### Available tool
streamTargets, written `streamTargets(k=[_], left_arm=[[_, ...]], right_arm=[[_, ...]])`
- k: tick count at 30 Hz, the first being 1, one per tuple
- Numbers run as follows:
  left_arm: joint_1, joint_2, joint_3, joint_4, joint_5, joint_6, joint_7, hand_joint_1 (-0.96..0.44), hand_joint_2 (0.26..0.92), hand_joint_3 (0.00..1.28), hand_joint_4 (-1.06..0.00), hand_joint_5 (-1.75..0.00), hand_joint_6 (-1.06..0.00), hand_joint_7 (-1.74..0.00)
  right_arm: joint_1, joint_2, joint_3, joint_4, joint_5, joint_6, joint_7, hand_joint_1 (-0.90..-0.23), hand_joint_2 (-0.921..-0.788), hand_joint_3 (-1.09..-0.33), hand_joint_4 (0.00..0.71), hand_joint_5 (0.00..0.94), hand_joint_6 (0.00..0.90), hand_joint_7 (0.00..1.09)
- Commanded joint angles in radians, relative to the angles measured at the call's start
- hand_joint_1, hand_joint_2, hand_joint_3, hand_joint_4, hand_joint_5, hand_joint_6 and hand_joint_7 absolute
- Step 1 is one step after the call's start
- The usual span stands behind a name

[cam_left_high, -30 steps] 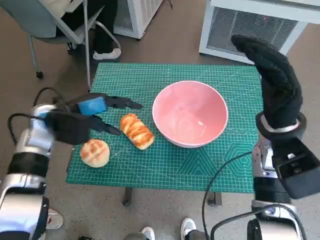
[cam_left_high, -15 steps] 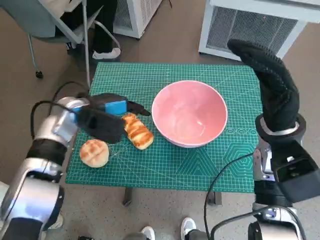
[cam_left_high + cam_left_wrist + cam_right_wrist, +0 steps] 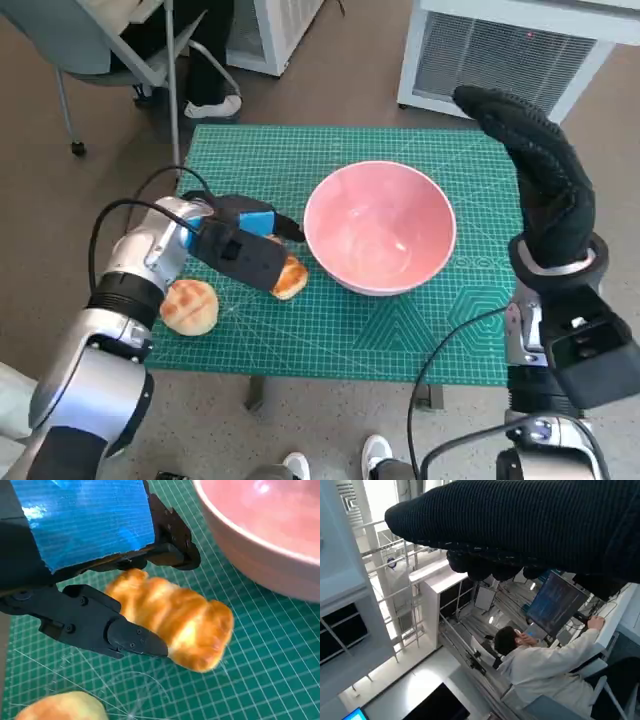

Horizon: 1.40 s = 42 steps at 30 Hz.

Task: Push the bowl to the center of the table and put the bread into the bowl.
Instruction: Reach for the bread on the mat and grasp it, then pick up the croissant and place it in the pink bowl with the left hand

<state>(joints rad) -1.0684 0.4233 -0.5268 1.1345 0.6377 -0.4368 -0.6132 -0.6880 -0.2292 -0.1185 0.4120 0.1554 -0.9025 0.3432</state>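
Observation:
The pink bowl (image 3: 380, 228) stands on the green mat (image 3: 400, 330), about mid-table, empty. A long golden bread (image 3: 292, 278) lies just beside it, mostly covered in the head view by my left hand (image 3: 243, 247). The left wrist view shows that bread (image 3: 175, 622) flat on the mat with black fingers (image 3: 107, 630) on either side of it, spread apart, one tip touching its side; the bowl's wall (image 3: 260, 565) is close by. A round bun (image 3: 190, 305) sits nearer the mat's front left corner. My right hand (image 3: 535, 165) is raised upright over the table's right edge, holding nothing.
A chair (image 3: 120, 50) and a person's shoe (image 3: 212, 107) lie beyond the table's far left; a white vented unit (image 3: 500, 55) stands beyond the far right. Shoes (image 3: 375, 455) show below the front edge. A person (image 3: 540, 665) sits at a monitor in the right wrist view.
My left hand has moved right, from beside the long bread to over it, fingers now straddling it. The right hand has barely shifted. Bowl and bun have stayed put.

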Motion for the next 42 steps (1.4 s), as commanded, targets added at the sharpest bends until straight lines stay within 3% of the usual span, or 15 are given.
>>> streamTargets(k=[1, 2, 3, 4, 5, 7, 10, 18, 23, 29, 31, 37, 42], left_arm=[[-0.009, -0.004, -0.024, 0.023, 0.019, 0.009, -0.018, -0.1, 0.798, 0.0, -0.58, -0.08, -0.68, -0.12], [-0.011, -0.003, -0.027, 0.024, 0.019, 0.008, -0.022, -0.08, 0.805, 0.01, -0.67, -0.13, -0.73, -0.15], [-0.014, 0.001, -0.029, 0.026, 0.019, 0.006, -0.027, -0.07, 0.809, 0.01, -0.7, -0.16, -0.75, -0.18], [-0.015, 0.003, -0.03, 0.027, 0.019, 0.005, -0.03, -0.05, 0.849, 0.03, -0.69, -0.52, -0.7, -0.55], [-0.018, 0.006, -0.032, 0.029, 0.02, 0.005, -0.032, -0.03, 0.875, 0.06, -0.67, -0.76, -0.66, -0.79], [-0.024, 0.012, -0.034, 0.031, 0.023, 0.007, -0.035, -0.02, 0.897, 0.06, -0.68, -0.95, -0.64, -0.98], [-0.034, 0.024, -0.035, 0.032, 0.025, 0.007, -0.038, 0.0, 0.911, 0.04, -0.71, -1.06, -0.67, -1.08], [-0.074, 0.077, 0.015, 0.004, -0.011, 0.019, -0.054, 0.0, 0.913, 0.02, -0.72, -1.09, -0.72, -1.11], [-0.127, 0.132, 0.104, -0.031, -0.095, 0.014, -0.092, 0.0, 0.913, 0.02, -0.71, -1.13, -0.73, -1.08], [-0.172, 0.184, 0.225, -0.092, -0.22, -0.025, -0.129, 0.0, 0.91, 0.02, -0.73, -1.04, -0.73, -1.14], [-0.183, 0.192, 0.265, -0.119, -0.266, -0.032, -0.132, 0.0, 0.906, 0.02, -0.73, -1.09, -0.75, -1.07], [-0.2, 0.177, 0.352, -0.22, -0.381, -0.044, -0.123, 0.0, 0.9, 0.01, -0.79, -0.99, -0.73, -1.12], [-0.184, 0.125, 0.366, -0.321, -0.42, -0.044, -0.085, 0.0, 0.898, 0.01, -0.8, -0.97, -0.74, -1.13]], right_arm=[[0.027, 0.0, 0.002, -0.011, 0.001, 0.015, -0.009, -0.576, -0.921, -0.755, 0.29, 0.005, 0.046, 0.58], [0.028, 0.0, 0.002, -0.014, 0.0, 0.016, -0.01, -0.577, -0.921, -0.756, 0.29, 0.005, 0.045, 0.58], [0.03, 0.0, 0.002, -0.016, 0.001, 0.017, -0.01, -0.577, -0.921, -0.756, 0.29, 0.005, 0.045, 0.58], [0.032, 0.0, 0.002, -0.018, 0.0, 0.019, -0.011, -0.579, -0.921, -0.756, 0.291, 0.005, 0.044, 0.58], [0.033, -0.001, 0.002, -0.02, 0.001, 0.02, -0.011, -0.579, -0.921, -0.757, 0.291, 0.005, 0.044, 0.58], [0.035, -0.001, 0.003, -0.023, 0.001, 0.023, -0.012, -0.581, -0.921, -0.757, 0.292, 0.005, 0.043, 0.58], [0.038, 0.0, 0.002, -0.025, 0.001, 0.024, -0.013, -0.581, -0.921, -0.758, 0.292, 0.005, 0.042, 0.59], [0.045, 0.001, 0.0, -0.027, -0.007, 0.023, -0.022, -0.583, -0.921, -0.758, 0.294, 0.005, 0.039, 0.59], [0.051, 0.0, 0.0, -0.032, -0.009, 0.022, -0.028, -0.583, -0.921, -0.758, 0.294, 0.005, 0.037, 0.59], [0.058, -0.005, -0.001, -0.042, -0.006, 0.024, -0.031, -0.583, -0.921, -0.761, 0.292, 0.004, 0.03, 0.59], [0.059, -0.007, -0.002, -0.043, -0.004, 0.024, -0.03, -0.582, -0.921, -0.765, 0.291, 0.003, 0.028, 0.6], [0.056, -0.011, -0.004, -0.041, -0.001, 0.026, -0.029, -0.577, -0.921, -0.777, 0.29, 0.002, 0.022, 0.6], [0.051, -0.011, -0.005, -0.036, 0.0, 0.029, -0.03, -0.575, -0.921, -0.781, 0.29, 0.002, 0.019, 0.6]])
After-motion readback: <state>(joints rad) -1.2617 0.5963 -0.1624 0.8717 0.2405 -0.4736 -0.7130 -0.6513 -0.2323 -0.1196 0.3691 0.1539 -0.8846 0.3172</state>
